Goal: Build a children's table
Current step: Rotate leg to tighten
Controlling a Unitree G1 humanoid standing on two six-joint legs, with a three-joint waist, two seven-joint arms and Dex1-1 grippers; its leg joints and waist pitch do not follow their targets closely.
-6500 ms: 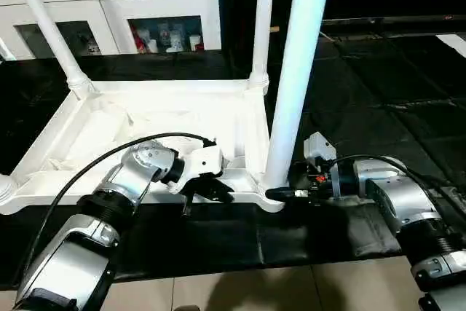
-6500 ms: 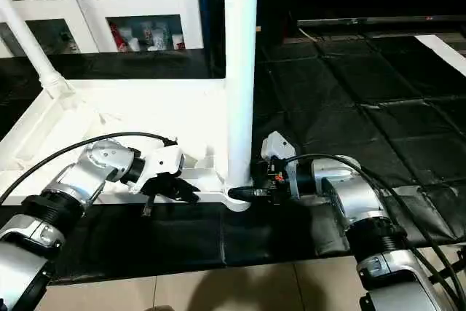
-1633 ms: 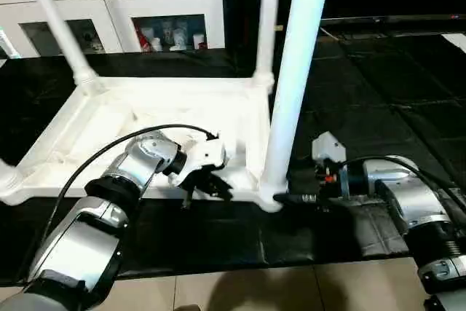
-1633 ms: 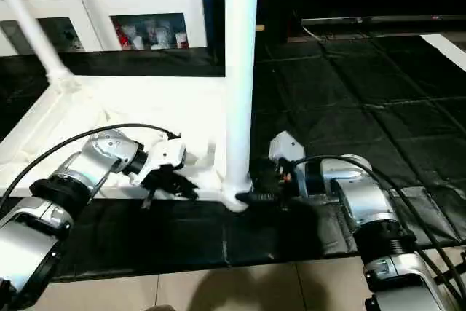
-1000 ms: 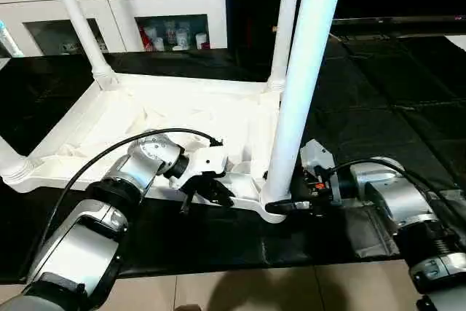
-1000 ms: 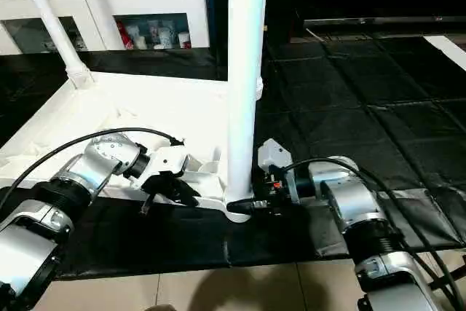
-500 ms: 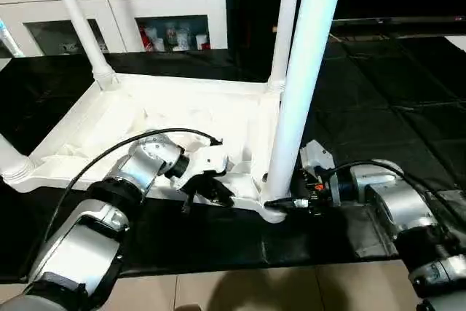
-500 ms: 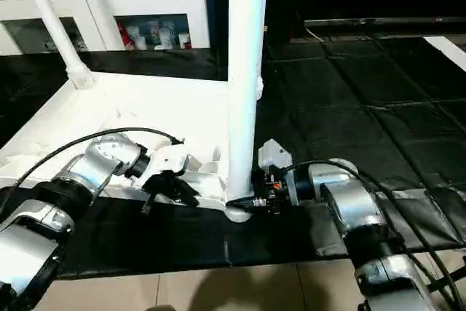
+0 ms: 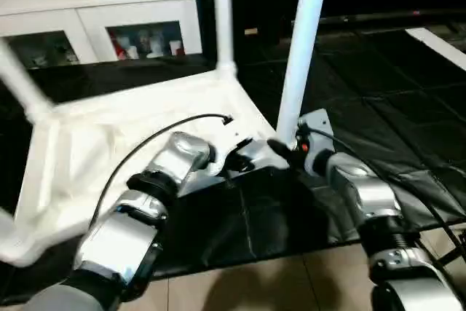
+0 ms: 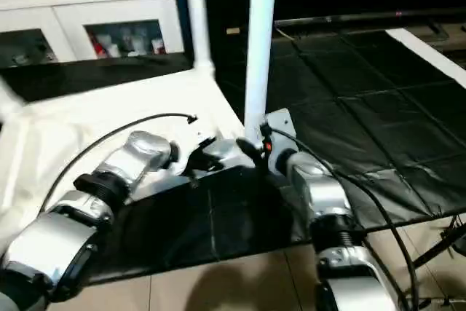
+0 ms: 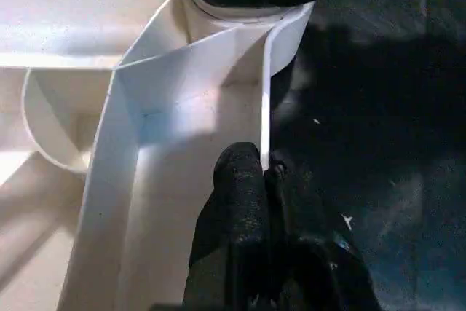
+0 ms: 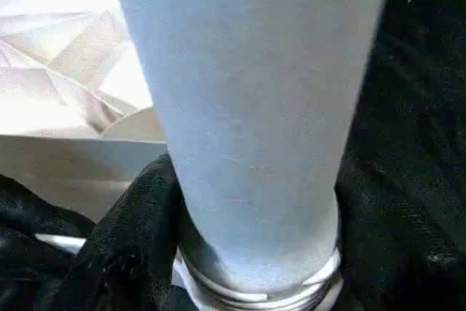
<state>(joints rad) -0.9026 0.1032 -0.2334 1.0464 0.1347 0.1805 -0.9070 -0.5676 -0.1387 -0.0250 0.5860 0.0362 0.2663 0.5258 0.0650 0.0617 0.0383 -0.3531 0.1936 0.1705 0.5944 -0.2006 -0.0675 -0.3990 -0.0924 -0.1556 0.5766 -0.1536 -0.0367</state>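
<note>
Left jaws (image 11: 263,172) pinch table rim (image 11: 266,92); right jaws (image 12: 251,253) clasp leg (image 12: 247,107).

Looks like someone's living room: a white glass-door cabinet (image 9: 109,34) full of knick-knacks, tiled floor (image 9: 277,282), black mat (image 9: 378,92) spread over a raised work table.

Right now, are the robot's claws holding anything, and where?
Yes. The left gripper pinches the thin edge wall of the tabletop near a corner. The right gripper is closed around the base of the near leg, just above its socket.
</note>
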